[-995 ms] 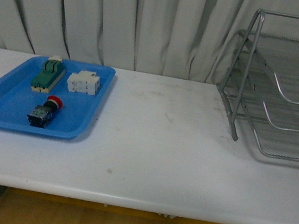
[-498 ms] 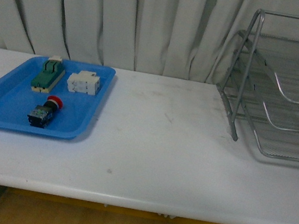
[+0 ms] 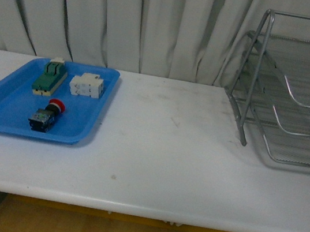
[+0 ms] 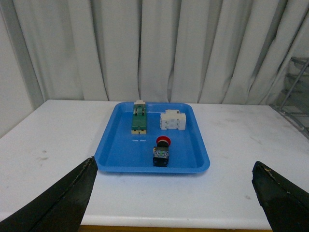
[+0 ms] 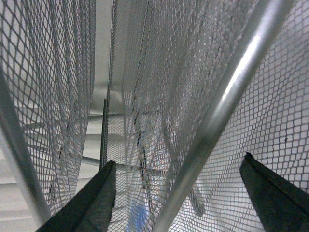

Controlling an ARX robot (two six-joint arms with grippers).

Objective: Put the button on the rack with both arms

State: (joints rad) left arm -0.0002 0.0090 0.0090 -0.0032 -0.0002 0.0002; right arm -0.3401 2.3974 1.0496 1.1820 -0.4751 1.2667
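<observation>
The button (image 3: 46,115), red cap on a black and blue body, lies on its side near the front of a blue tray (image 3: 4,111) at the table's left. It also shows in the left wrist view as the button (image 4: 161,152), well ahead of my open left gripper (image 4: 176,193), whose fingers are spread wide with nothing between them. The rack (image 3: 299,91), silver wire mesh in three tiers, stands at the right. My right gripper (image 5: 178,193) is open right against the rack's mesh (image 5: 164,96). Neither arm shows in the front view.
On the blue tray (image 4: 120,154) behind the button lie a green switch block (image 3: 50,78) and a white boxy component (image 3: 87,86). White curtains hang behind the table. The table's front edge (image 3: 129,208) runs across the lower part of the front view.
</observation>
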